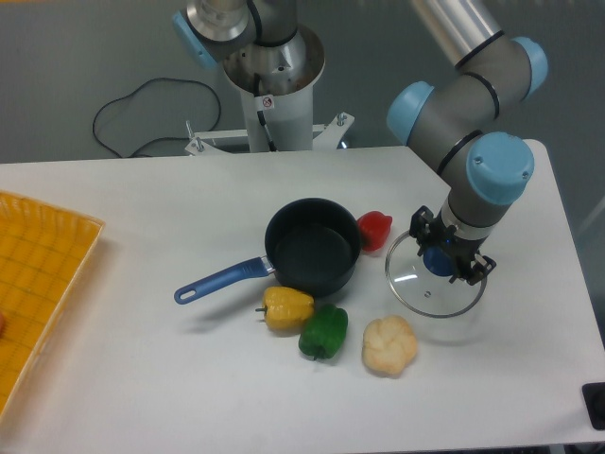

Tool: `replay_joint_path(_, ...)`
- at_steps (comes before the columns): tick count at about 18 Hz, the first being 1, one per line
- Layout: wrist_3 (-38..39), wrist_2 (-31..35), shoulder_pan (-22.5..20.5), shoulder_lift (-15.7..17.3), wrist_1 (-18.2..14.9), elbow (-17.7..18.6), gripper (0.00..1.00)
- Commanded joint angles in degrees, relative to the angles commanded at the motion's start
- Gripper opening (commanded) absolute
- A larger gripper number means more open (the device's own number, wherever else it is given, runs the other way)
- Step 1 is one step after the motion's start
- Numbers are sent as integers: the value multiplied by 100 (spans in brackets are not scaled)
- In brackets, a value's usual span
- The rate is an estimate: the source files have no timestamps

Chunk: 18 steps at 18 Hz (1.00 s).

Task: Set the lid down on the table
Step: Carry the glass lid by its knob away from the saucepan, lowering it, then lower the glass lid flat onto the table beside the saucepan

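Observation:
The round clear glass lid (422,288) with a thin metal rim hangs just above the white table (189,378), right of the dark saucepan (312,246). My gripper (442,259) is shut on the lid's blue knob, reaching down from the arm's blue-capped wrist (492,175). The lid sits slightly tilted, and whether its lower edge touches the table cannot be told. The knob is mostly hidden by the fingers.
A red pepper (375,230) lies between pan and lid. A yellow pepper (286,307), a green pepper (324,332) and a cauliflower (389,344) lie in front of the pan. A yellow-orange tray (38,284) sits at the left edge. The robot base (269,85) stands behind.

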<state>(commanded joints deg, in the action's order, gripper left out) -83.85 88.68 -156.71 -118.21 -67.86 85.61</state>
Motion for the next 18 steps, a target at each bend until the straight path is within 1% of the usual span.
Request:
replay_joint_path(5, 0, 9, 0, -193, 281, 0, 44)
replay_joint_path(8, -9, 0, -35, -290, 290, -9, 44)
replay_joint_path(18, -9, -9, -70, -413, 290, 26, 44)
